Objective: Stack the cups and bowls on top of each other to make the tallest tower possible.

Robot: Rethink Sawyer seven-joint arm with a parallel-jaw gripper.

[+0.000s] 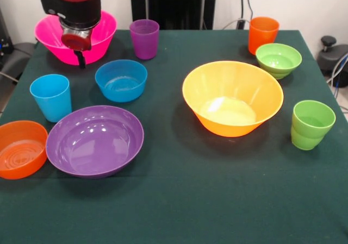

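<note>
Ten pieces unstacked; my claw (81, 59), state untellable, hangs over pink bowl (54, 35) at table (179, 200) corner; grip its rim squarely.

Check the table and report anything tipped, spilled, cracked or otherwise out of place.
Nothing stands out. All four cups and six bowls sit upright and separate on the green table, none stacked, tipped or visibly damaged, and nothing is spilled. The gripper hangs in front of the pink bowl, holding nothing.

One camera, front of the table.
I watched from above the near edge of the green table (179, 200), angled down toward its far edge, close in.
</note>
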